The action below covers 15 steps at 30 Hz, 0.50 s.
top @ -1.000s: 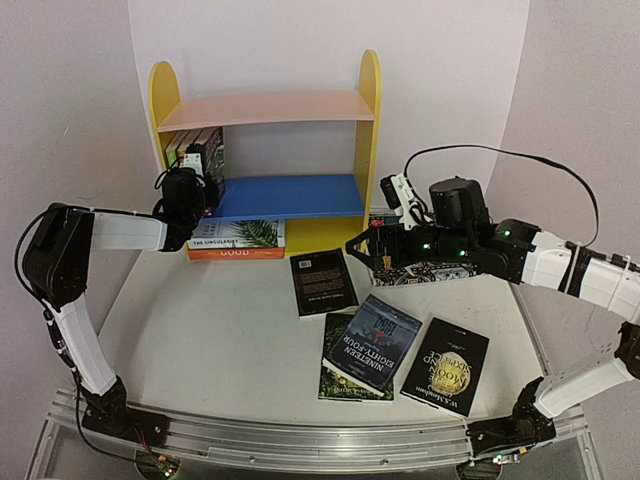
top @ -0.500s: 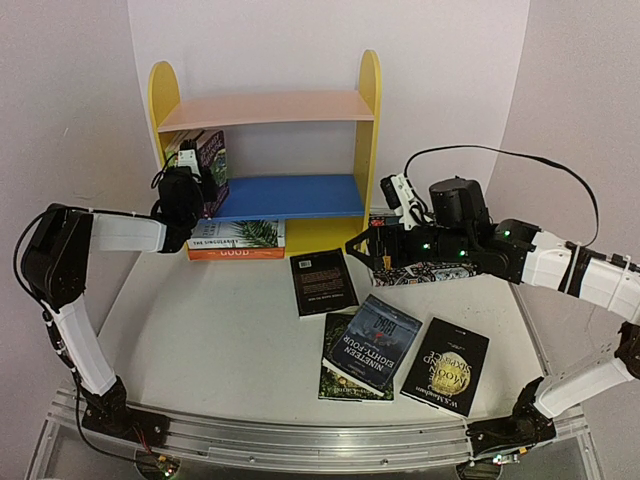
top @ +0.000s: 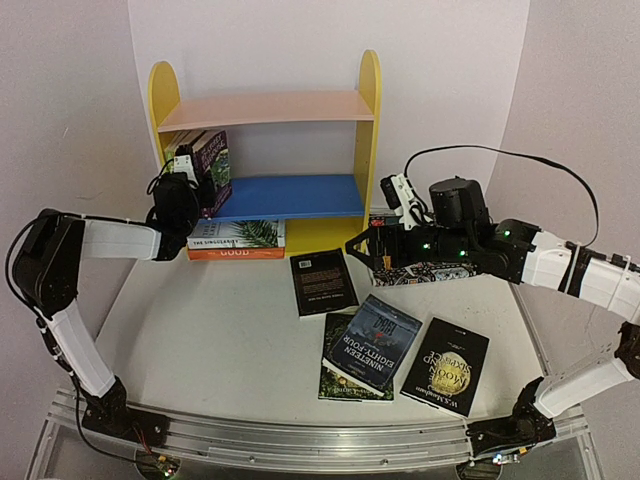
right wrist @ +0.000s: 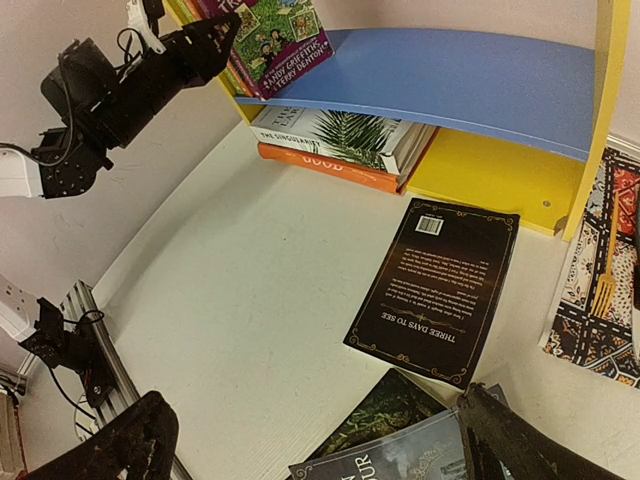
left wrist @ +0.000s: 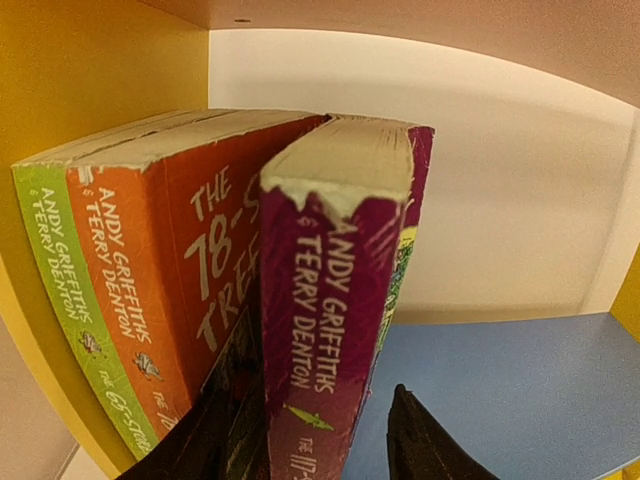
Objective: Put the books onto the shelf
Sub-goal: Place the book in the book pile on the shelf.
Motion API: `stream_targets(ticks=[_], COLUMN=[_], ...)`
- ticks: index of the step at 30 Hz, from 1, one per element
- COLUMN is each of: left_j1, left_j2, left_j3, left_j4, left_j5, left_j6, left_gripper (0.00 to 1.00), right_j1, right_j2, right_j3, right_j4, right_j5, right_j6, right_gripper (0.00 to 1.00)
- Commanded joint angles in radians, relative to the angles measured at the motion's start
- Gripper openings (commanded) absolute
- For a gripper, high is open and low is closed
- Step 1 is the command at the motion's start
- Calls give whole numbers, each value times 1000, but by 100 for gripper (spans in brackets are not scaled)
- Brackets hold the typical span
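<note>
**Left tool.** The left tool [left wrist: 320,445] has its jaws apart, astride the lower spine of the purple book [left wrist: 325,300]. One finger [left wrist: 415,440] stands clear of the cover. Contact at the other finger cannot be determined.

**Purple book.** It stands on the blue board [top: 290,195] of the shelf [top: 369,100], at the left end. It is tilted against the orange book [left wrist: 190,260], which is beside a green book [left wrist: 60,290] at the yellow side panel.

**Right tool.** The right tool [top: 358,247] hangs above the worktop [top: 200,330] with its jaws fully apart and holds nothing. The black book [top: 323,282] lies flat just below it.

**Surroundings.**
- A palm-leaf book [top: 240,233] lies stacked under the blue board.
- Three more books lie near the worktop's front.
- A patterned book [right wrist: 600,300] lies right of the shelf.
</note>
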Motion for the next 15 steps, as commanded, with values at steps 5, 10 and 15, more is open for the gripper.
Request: stream_targets(ticks=[5, 10, 15], left_j1=[14, 12, 12], left_j2=[-99, -130, -150], left_j3=[-72, -110, -132], left_j4=[28, 18, 8], left_j5=[-38, -30, -32], left_j6=[-51, -79, -103], left_gripper=[51, 53, 44], right_j1=[2, 1, 1], right_j2=[-15, -12, -10], right_j3=[18, 18, 18], right_j4=[15, 16, 20], right_j5=[-15, -16, -21], right_j6=[6, 10, 16], right_gripper=[98, 98, 98])
